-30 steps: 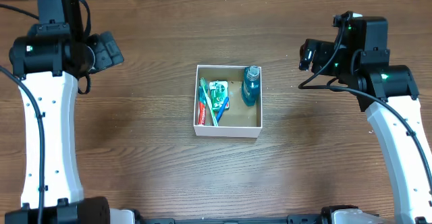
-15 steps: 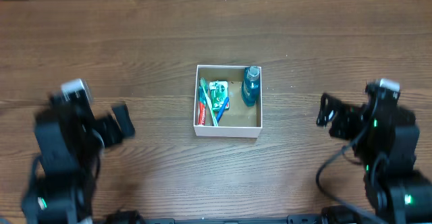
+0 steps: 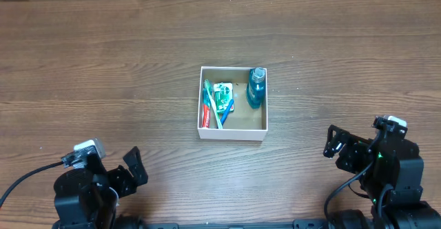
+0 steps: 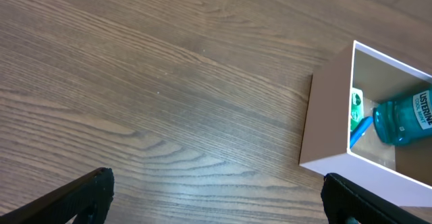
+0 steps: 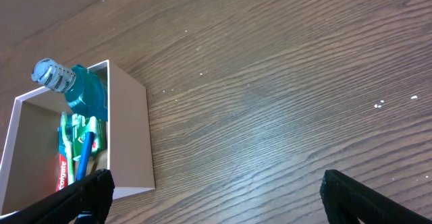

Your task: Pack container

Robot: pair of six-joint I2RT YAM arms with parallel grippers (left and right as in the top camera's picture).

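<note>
Filled container mid-frame on the wooden surface.
Near the bottom corners, the left hand and right hand are both released and empty.

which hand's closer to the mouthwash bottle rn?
Right. In the overhead view the right hand is below-right of the mouthwash bottle; the left hand is farther, below-left, across the container.

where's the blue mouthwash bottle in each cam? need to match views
Overhead: mouthwash bottle mid-frame, in the top-right corner of the container.
Left wrist: mouthwash bottle at the right edge of the picture, inside the container, label showing.
Right wrist: mouthwash bottle at upper left, at a corner of the container.
Shared landmark: the container's white walls, visible in all three views.
</note>
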